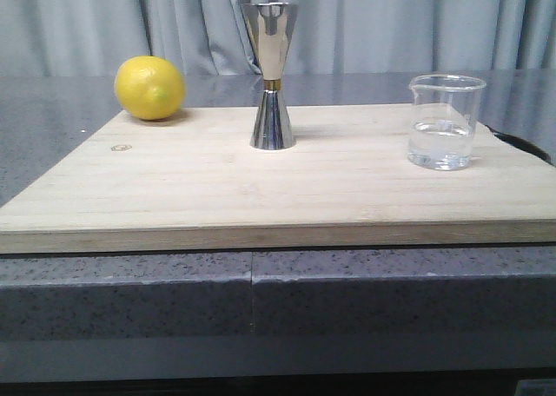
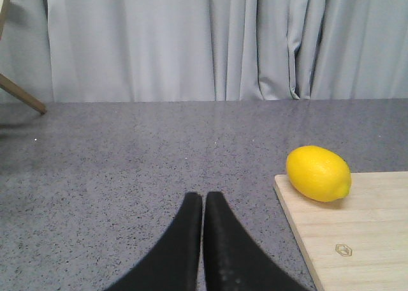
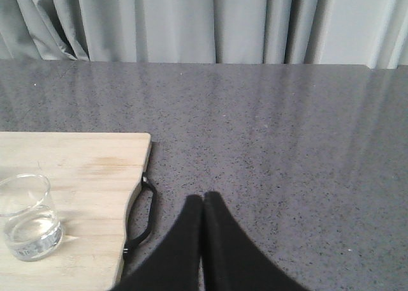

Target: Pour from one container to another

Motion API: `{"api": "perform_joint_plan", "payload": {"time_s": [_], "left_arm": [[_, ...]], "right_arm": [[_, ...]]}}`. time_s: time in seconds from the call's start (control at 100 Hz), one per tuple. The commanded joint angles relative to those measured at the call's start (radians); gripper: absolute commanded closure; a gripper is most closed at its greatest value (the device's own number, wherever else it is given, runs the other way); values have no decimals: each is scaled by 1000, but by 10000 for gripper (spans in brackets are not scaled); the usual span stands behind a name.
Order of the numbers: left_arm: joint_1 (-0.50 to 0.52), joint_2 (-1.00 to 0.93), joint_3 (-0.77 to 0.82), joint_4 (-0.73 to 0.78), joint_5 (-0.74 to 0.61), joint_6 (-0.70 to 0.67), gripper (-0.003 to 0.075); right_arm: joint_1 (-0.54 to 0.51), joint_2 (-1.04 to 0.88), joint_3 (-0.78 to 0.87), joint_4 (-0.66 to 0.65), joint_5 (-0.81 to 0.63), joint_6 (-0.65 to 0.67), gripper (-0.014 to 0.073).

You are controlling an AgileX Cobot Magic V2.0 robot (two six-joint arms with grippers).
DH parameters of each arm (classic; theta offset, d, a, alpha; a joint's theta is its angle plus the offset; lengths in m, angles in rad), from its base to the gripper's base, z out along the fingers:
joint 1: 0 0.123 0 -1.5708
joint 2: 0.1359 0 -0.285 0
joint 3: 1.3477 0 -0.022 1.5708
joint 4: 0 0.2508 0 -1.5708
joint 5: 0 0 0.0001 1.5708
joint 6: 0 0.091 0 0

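A clear glass beaker [image 1: 445, 122] with a pouring lip stands upright at the right of the wooden board [image 1: 278, 196], holding some clear liquid. The right wrist view also shows the beaker [image 3: 27, 217]. A tall shiny steel jigger [image 1: 272, 75] with a gold waist band stands upright at the board's middle back. My left gripper [image 2: 203, 196] is shut and empty over the grey counter, off the board's left edge. My right gripper [image 3: 204, 197] is shut and empty over the counter, off the board's right edge, apart from the beaker. Neither gripper shows in the front view.
A yellow lemon [image 1: 149, 88] lies at the board's back left corner, and the left wrist view shows the lemon [image 2: 318, 173] too. A black handle [image 3: 141, 217] hangs on the board's right edge. Grey curtains [image 1: 391, 23] close off the back.
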Motion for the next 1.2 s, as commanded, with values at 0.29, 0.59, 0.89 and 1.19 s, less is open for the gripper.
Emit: {"api": "perform_joint_plan", "payload": {"time_s": [0.29,0.59,0.89,1.19], "left_arm": [[5,35,-34,-14,-77,4,741],[5,35,-32,-14,-75,4,741],[9,35,-32,-26,-72,-26,643],[11,35,-32,-26,-76,-25,119]], "right_arm": [[-5,17,-38,1,-95,-11,656],[-5,17,-38,1,-85,-11,655],[-5,17,-38,1,-80,-5,435],[-5,17,-38,1,-68,-5,151]]}}
